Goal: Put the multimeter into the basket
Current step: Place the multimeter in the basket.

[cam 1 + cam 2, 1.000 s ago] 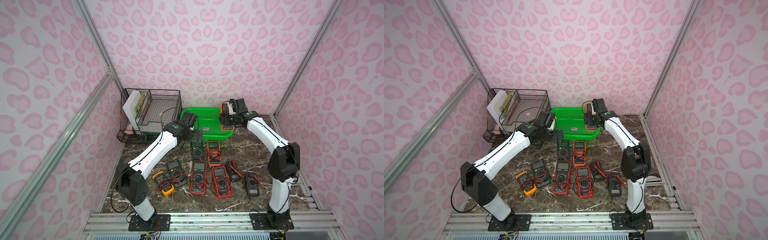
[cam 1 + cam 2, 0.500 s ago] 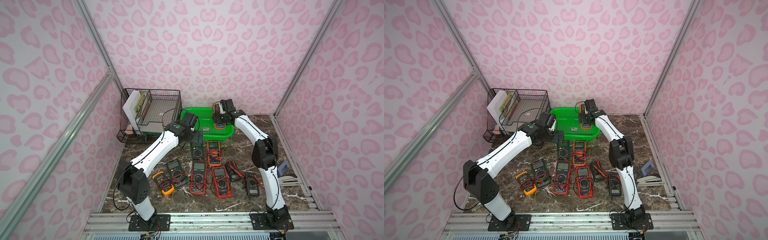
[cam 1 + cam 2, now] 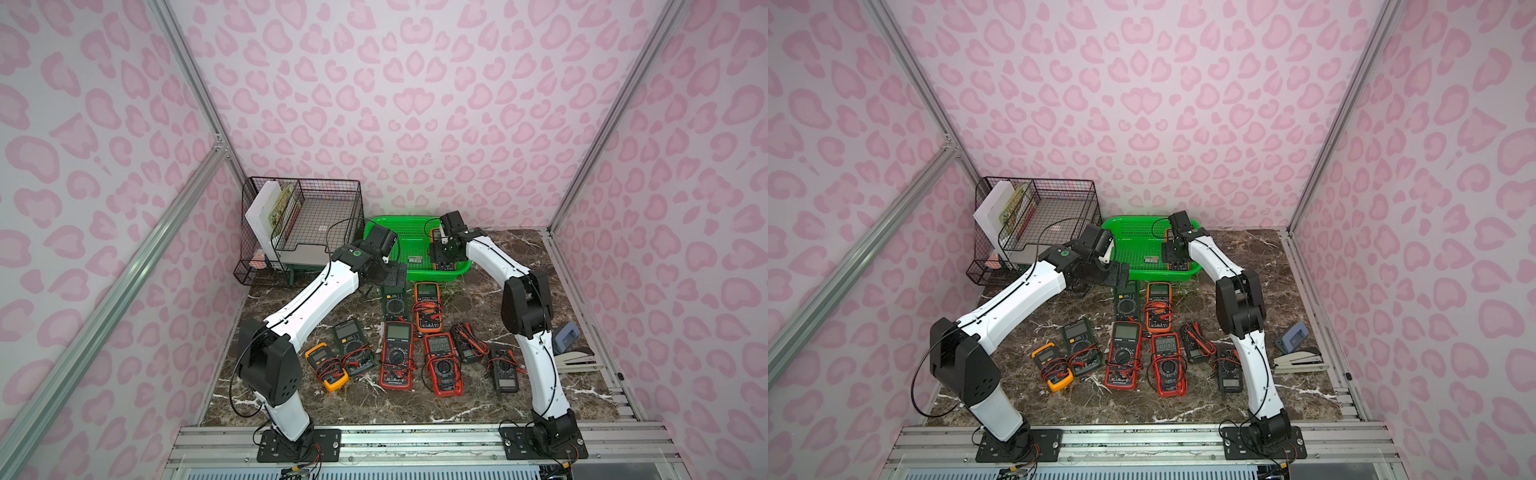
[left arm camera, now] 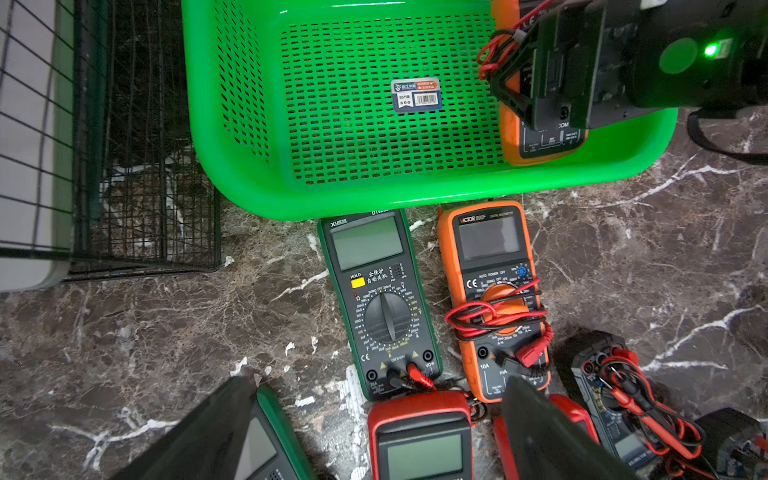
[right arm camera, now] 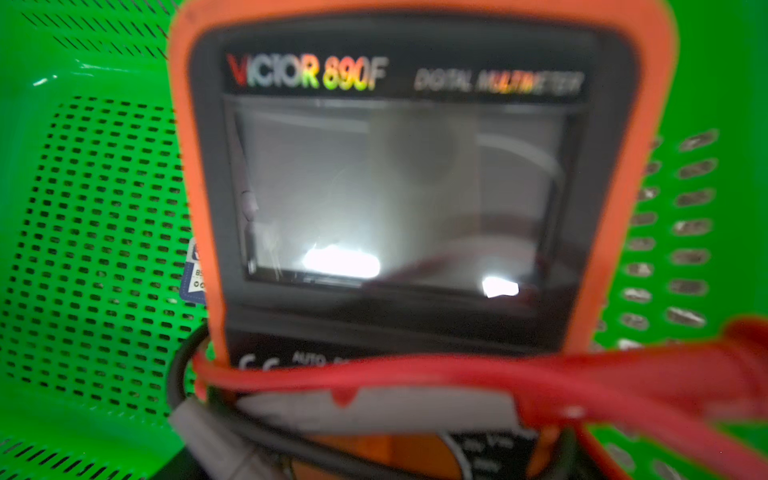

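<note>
I stood at the front of the marble table [image 3: 374,403], and the green basket [image 3: 399,219] sat at twelve o'clock against the back wall. Inside it, on the three o'clock side, was the orange multimeter [image 4: 536,143], with red and black leads wound round its body and its bottom end at the basket's six o'clock wall. The right gripper [image 3: 444,254] was down in the basket, its fingers clamped on the meter's sides. I could not tell whether the meter touched the mesh floor. A small barcode label [image 4: 417,94] was stuck to that floor near the middle.

At ten o'clock stood the black wire rack [image 3: 320,208], with a white board [image 3: 259,210] and a colourful booklet [image 3: 282,203] on edge in its nine o'clock slot.

The left gripper [image 3: 395,274] hung just outside the basket's six o'clock rim, fingers spread wide and holding nothing, above a green multimeter [image 3: 392,305] lying on the table. A second orange meter [image 3: 427,305] lay just beside that, at its three o'clock.
</note>
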Controlling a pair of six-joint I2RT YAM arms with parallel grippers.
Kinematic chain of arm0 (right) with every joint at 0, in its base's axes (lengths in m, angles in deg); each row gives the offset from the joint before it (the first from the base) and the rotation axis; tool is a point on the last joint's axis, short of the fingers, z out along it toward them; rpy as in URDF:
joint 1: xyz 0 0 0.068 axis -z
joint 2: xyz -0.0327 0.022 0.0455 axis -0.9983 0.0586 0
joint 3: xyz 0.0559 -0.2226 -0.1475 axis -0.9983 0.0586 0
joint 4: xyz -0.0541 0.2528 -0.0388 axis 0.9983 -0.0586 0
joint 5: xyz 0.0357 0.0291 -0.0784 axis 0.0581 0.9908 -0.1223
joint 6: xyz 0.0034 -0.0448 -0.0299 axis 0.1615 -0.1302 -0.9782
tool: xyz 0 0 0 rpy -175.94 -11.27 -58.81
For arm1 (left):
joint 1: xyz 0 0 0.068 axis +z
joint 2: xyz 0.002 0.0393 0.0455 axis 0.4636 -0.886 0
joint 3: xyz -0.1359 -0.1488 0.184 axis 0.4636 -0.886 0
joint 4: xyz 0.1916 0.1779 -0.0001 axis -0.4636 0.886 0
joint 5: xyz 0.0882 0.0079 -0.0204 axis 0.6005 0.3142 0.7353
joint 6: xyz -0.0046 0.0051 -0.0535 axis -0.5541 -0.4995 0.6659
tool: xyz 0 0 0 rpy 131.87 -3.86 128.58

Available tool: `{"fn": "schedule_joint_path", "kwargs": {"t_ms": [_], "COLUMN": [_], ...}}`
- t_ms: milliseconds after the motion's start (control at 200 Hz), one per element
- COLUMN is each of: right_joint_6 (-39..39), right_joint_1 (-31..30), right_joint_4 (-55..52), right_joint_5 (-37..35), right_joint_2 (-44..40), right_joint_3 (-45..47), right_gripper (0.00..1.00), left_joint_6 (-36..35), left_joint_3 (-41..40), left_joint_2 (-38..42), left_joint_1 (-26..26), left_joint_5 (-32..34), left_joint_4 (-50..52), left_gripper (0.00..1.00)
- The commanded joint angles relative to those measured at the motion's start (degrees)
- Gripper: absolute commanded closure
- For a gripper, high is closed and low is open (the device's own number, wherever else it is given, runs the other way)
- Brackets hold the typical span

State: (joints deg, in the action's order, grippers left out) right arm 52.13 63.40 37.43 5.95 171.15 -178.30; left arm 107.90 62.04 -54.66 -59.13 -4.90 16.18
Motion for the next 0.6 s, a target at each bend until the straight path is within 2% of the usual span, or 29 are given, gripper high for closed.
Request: {"fn": "schedule_joint_path", "kwargs": {"t_ms": [0, 245, 595], "right_joint_6": [0.73, 2.56, 4.97], "right_joint_1": [0.60, 1.26, 1.45], "right_joint_4": [2.43, 1.60, -0.40], "right_joint_5": [-0.89, -1.58, -3.14], "right_joint_2": [-1.11, -0.35, -0.04], "right_joint_3": [0.89, -0.05, -3.02], "right_gripper": [0.32, 0.01, 0.01], "left_joint_6": [0.66, 1.03, 0.43], "left_joint_3": [0.64, 1.64, 3.47], "left_joint_2": [-0.44, -1.19, -1.99], "left_joint_1": [-0.05, -0.05, -0.05], "left_joint_5": [-0.52, -1.14, -1.36], "left_joint_4": [1.22, 2.60, 4.93], "left_gripper": [0.02, 0.02, 0.02]}}
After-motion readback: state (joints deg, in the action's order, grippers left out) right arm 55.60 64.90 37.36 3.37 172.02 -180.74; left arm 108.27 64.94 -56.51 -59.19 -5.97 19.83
